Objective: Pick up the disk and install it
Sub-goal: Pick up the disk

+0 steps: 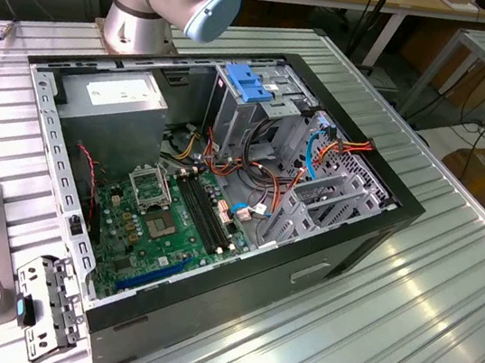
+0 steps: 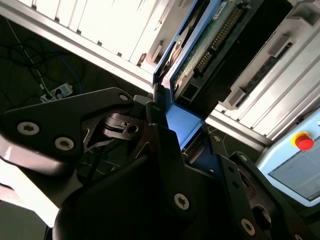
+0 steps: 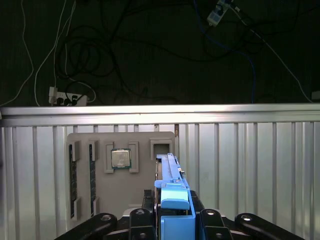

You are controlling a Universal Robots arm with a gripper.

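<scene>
Item: disk.
- **Build:** flat dark body with one green circuit-board face, a connector row along it, and a bright blue plastic carrier frame.
- **Location:** held on edge, clamped in the gripper, whose jaws press on the blue frame. In the first wrist view it is over the grey parts tray on the ribbed counter.
- **Also present:** an open computer case.

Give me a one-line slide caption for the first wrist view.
End effector gripping the blue-framed disk on edge at the grey parts tray on the ribbed table.
</scene>
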